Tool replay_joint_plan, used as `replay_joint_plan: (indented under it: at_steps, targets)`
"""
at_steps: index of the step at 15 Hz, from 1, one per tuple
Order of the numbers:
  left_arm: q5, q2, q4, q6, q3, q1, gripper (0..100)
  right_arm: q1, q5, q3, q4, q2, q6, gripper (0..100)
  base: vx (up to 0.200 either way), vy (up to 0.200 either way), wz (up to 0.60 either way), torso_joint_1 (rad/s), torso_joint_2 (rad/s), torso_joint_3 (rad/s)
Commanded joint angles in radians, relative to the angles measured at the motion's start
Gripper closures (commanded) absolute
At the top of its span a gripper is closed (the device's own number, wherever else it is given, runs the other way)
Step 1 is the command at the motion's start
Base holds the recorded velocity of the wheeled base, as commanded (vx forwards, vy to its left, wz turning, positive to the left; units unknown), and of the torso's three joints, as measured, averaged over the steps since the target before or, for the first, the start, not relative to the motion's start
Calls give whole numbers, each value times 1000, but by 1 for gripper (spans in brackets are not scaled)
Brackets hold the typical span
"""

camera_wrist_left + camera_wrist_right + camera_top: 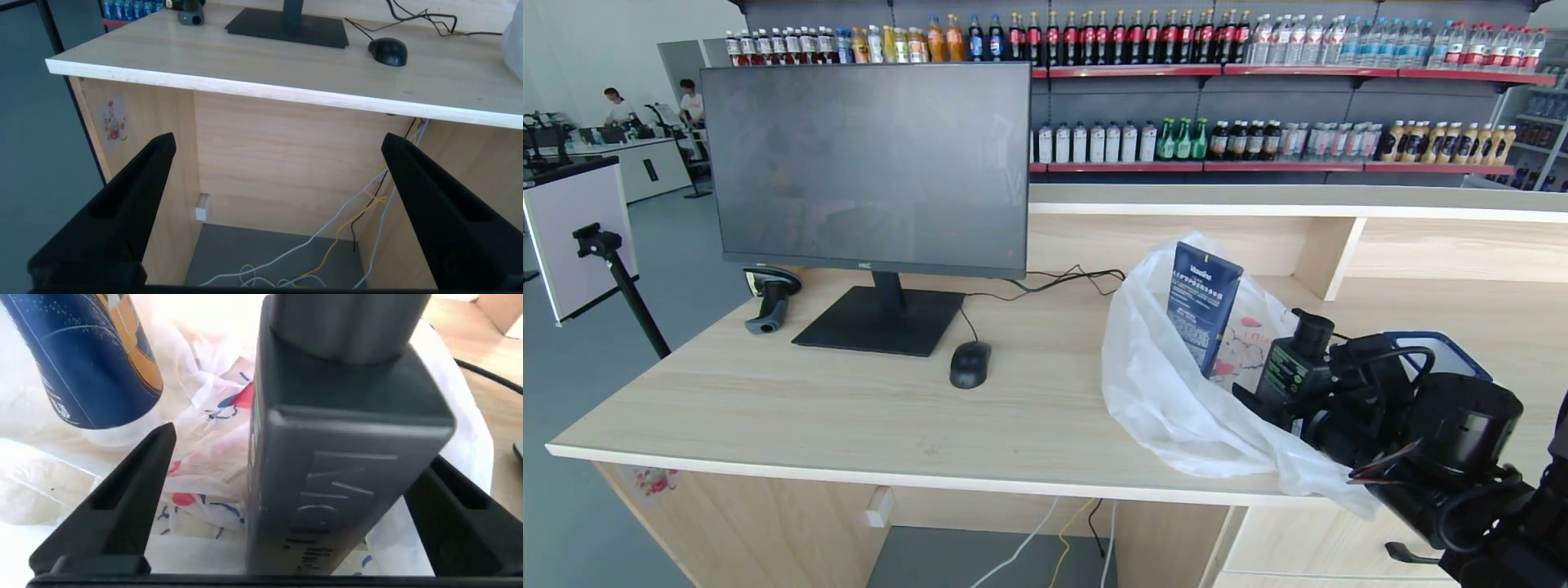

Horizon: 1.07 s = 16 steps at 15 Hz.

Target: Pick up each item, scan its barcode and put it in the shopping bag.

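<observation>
Counter edge (245,82) beyond your left gripper (278,143), jaws spread empty; right gripper (298,449), jaws spread around dark bottle (351,457), over shopping bag (1168,400) holding blue pouch (1202,306).

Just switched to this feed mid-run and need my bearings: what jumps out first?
The dark bottle stands out, sitting between the open fingers of the right gripper over the white shopping bag at the right of the counter, beside a blue pouch standing inside. To the left, a big dark monitor dominates the counter, with the barcode scanner at its left.
</observation>
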Motion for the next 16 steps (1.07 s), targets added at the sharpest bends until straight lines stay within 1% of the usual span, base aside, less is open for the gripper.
replay_joint_plan:
  at_steps: [1,5,7,9,11,15,16]
  targets:
    - [0,0,0,0,0,0,0,1,0,-31,-3,-76,-56,0,0,0,0,0,0,0]
    - [0,0,0,0,0,0,0,44,0,1,-3,-167,-59,0,0,0,0,0,0,0]
    - [0,0,0,0,0,0,0,76,0,46,-3,-242,-59,0,0,0,0,0,0,0]
    - [0,0,0,0,0,0,0,124,0,133,-3,-352,-59,0,0,0,0,0,0,0]
    - [0,0,0,0,0,0,0,187,1,267,-3,-493,-54,0,0,0,0,0,0,0]
    - [0,0,0,0,0,0,0,214,6,267,-3,-697,-45,0,0,0,0,0,0,0]
    - [0,0,0,0,0,0,0,247,15,267,4,-751,-27,0,0,0,0,0,0,0]
